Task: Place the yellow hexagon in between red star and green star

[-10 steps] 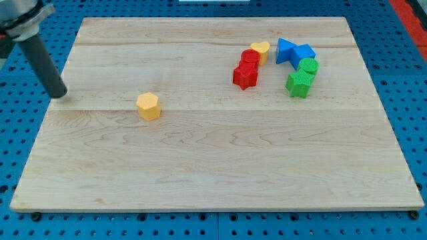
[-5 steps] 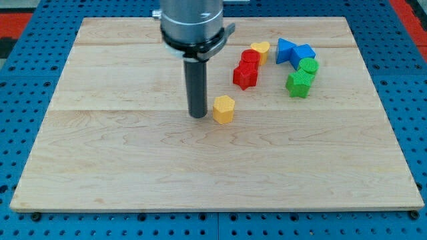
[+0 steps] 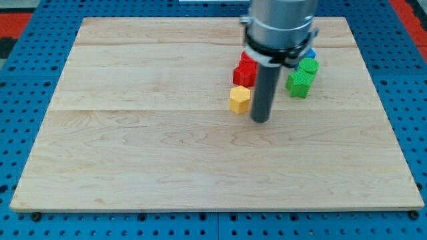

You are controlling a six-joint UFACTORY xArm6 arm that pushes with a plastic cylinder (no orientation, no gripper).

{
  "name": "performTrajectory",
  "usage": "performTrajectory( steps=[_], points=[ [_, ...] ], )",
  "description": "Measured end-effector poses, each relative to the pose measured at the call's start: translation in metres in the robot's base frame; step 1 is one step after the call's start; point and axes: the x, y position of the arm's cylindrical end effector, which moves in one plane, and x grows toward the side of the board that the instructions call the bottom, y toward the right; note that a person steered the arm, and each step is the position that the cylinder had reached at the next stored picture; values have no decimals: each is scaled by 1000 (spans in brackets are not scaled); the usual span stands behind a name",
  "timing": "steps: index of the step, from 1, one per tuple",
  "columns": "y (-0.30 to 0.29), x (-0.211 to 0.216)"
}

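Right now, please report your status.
My tip just right of the yellow hexagon. Hexagon below red star, not between it and green star. Gap clear.

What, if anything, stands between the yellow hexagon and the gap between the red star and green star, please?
My tip does: it sits just right of the yellow hexagon, below the gap between the red star and green star.

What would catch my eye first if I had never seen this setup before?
The big dark rod coming down from the view's top, my tip resting on the wooden board just right of the yellow hexagon. Behind it sits a cluster of blocks: the red star above the hexagon, the green star to the rod's right, partly hidden others beyond.
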Motion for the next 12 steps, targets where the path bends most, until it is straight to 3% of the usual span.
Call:
performTrajectory(
  steps=[1,2,4,6,7,10,11,12],
  points=[
    [-58,1],
    [-57,-11],
    [12,-32],
    [-69,-35],
    [-64,-47],
    [40,-48],
    [28,-48],
    [-39,-48]
  ],
)
